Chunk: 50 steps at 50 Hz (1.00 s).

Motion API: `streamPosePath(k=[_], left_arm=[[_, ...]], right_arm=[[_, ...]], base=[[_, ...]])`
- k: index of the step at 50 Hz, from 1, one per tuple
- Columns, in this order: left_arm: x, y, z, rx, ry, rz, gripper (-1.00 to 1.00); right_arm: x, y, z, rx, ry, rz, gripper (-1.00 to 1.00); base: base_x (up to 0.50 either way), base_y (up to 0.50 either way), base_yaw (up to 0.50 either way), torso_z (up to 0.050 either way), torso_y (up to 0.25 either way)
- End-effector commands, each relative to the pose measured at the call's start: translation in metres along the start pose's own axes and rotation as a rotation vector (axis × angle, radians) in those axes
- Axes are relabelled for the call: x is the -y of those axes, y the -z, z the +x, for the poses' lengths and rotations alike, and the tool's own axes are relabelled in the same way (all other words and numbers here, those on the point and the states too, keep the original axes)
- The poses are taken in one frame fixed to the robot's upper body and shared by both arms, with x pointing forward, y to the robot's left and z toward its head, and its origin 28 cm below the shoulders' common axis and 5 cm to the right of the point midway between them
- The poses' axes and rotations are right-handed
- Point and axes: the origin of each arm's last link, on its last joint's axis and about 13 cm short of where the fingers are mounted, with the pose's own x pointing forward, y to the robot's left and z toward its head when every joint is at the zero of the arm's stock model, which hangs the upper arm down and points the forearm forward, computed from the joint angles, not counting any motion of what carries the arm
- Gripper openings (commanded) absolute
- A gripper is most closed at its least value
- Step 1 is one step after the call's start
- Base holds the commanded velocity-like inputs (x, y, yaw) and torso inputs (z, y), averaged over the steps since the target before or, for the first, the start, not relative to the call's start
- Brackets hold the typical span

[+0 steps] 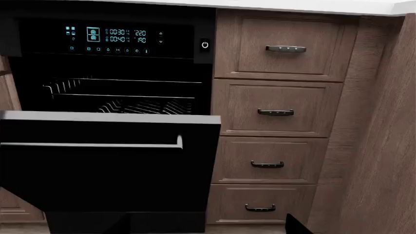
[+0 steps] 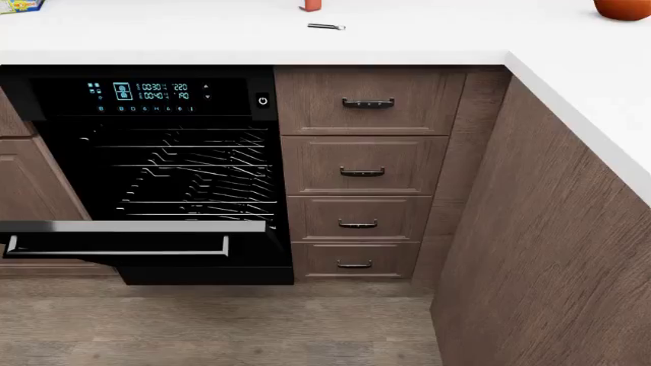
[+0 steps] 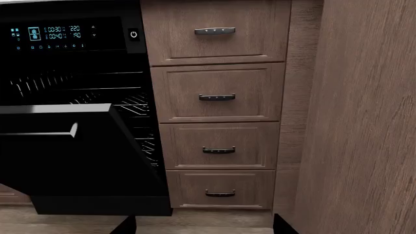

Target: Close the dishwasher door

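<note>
Nearest, right gripper [image 3: 201,227] with fingertips spread wide apart, gripping nothing; of left gripper [image 1: 293,225] both dark tips in view, spread wide apart. Beyond, dishwasher door [image 2: 142,255] hanging partly open, tilted outward, silver handle [image 2: 117,252] facing forward. Farther back, wire racks [image 2: 194,179] and lit control strip [image 2: 152,93], with wooden drawers [image 2: 364,164] just beside.

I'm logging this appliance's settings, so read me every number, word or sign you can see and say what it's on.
On the control strip above the open dishwasher door:
"00:30" then "220", upper row of lit digits.
"00:40" then "190", lower row; it reads less surely.
A power symbol on the button at the strip's end.
The small lit icons are too small to read.
No other text shows.
</note>
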Motion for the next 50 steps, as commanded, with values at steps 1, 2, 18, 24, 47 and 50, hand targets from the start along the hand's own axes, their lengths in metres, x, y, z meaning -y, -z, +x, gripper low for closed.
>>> streamPosePath(k=[1, 2, 18, 24, 47, 50], left_arm=[[-0.0009, 0.0009, -0.0019, -0.002, 0.000, 0.000, 1.00], [-0.0009, 0.0009, -0.0019, -0.002, 0.000, 0.000, 1.00], [-0.0004, 0.0003, 0.0003, -0.003, -0.003, -0.001, 1.00], [0.0002, 0.0003, 0.0018, -0.006, -0.004, -0.002, 1.00], [-0.0003, 0.0008, 0.0003, -0.007, -0.002, -0.001, 1.00], [-0.0003, 0.0007, 0.0000, -0.007, -0.002, -0.001, 1.00]], right_arm=[[-0.0001, 0.0005, 0.0001, -0.001, 0.000, 0.000, 1.00], [-0.0001, 0.0005, 0.0001, -0.001, 0.000, 0.000, 1.00], [-0.0006, 0.0002, -0.0003, -0.002, 0.000, 0.001, 1.00], [-0.0003, -0.0001, 0.0004, -0.002, 0.000, 0.002, 1.00], [-0.0009, 0.0007, -0.0003, -0.006, -0.002, 0.006, 1.00], [-0.0007, 0.0005, 0.0005, -0.006, -0.002, 0.006, 1.00]], base=[[0.00, 0.00, 0.00, -0.020, 0.000], [0.00, 0.00, 0.00, -0.020, 0.000], [0.00, 0.00, 0.00, -0.020, 0.000], [0.00, 0.00, 0.00, -0.020, 0.000], [0.00, 0.00, 0.00, -0.020, 0.000], [0.00, 0.00, 0.00, -0.020, 0.000]])
